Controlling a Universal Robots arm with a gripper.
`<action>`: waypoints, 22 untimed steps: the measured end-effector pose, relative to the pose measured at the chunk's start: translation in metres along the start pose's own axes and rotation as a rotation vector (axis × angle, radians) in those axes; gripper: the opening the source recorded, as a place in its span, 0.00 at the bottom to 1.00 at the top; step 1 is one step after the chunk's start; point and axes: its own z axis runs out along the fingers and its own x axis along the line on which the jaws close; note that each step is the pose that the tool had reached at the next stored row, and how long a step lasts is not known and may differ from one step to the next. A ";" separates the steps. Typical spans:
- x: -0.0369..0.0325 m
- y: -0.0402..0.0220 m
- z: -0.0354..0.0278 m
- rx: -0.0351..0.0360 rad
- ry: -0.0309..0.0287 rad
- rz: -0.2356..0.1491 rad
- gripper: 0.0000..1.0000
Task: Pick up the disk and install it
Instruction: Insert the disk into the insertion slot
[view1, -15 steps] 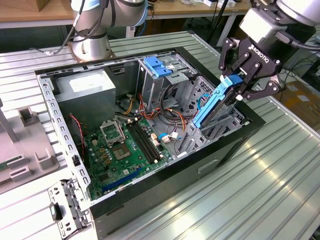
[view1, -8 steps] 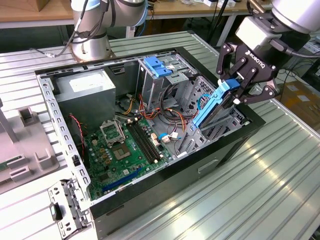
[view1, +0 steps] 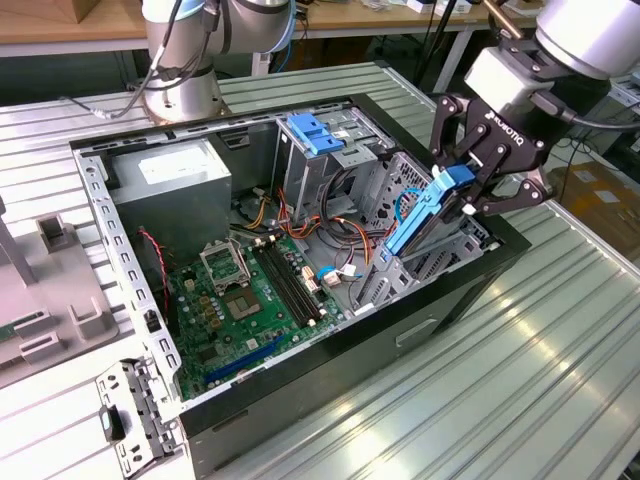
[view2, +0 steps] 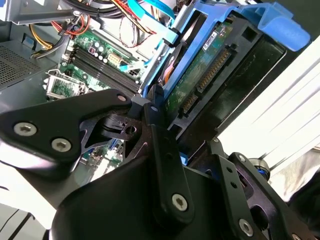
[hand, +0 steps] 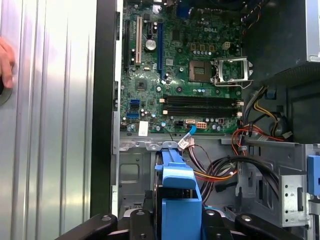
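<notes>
1. Gripper is clenched on the disk, pinching it at the tab end.
2. Disk hangs tilted, tab end up. Its low end dips into the drive cage at the case edge on the exterior view's right. Not seated flat.
3. Second wrist view: circuit board and connector are bare.
4. We judge it stiff, dense and fairly heavy. The blue rails are thin plastic and likely flex.
5. Best hold, we think, is across both rails, off the board and connector. It's shock-sensitive, so knocks on the cage are a risk.
6. Cables lie just beside the cage; snag risk.
</notes>
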 end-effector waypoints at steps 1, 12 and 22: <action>0.0001 0.0000 0.0006 0.0000 0.0000 0.000 0.37; 0.0005 -0.0003 0.0045 0.0000 0.0000 0.000 0.45; 0.0005 -0.0003 0.0044 0.0000 -0.0001 0.000 0.45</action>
